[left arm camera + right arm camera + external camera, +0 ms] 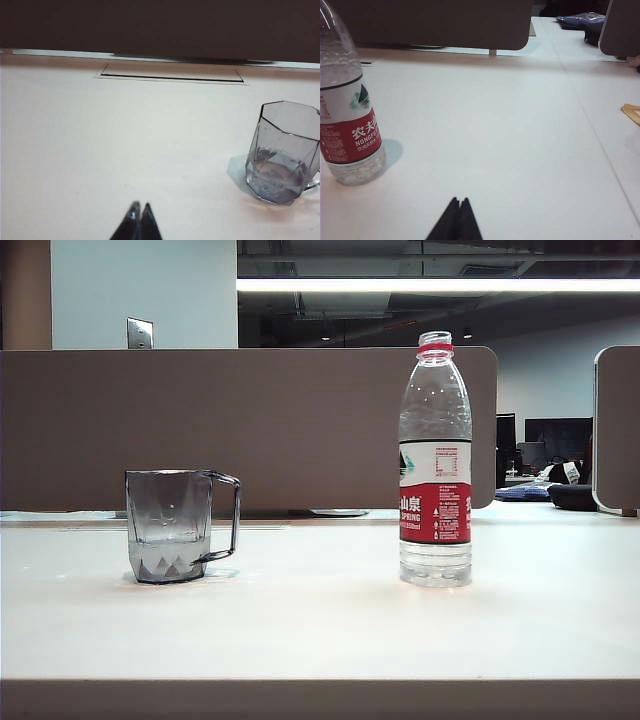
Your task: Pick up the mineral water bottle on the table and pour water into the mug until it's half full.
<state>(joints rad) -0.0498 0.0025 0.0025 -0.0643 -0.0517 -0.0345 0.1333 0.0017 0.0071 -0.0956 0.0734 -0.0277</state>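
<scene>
The bottle (pixel 435 465) stands upright and uncapped on the bench (pixel 320 630), well right of the mug (pixel 170 526), likely spaced to allow a clean grasp, while the left hand (pixel 139 206) and right hand (pixel 459 201) hover nearby, both pinched closed, holding nothing.

backdrop: brown partition panel (pixel 250 430) | ceiling: long bright light strip (pixel 438 285) | left: pale wall (pixel 145 290) | far right: dark monitors (pixel 560 435)
</scene>
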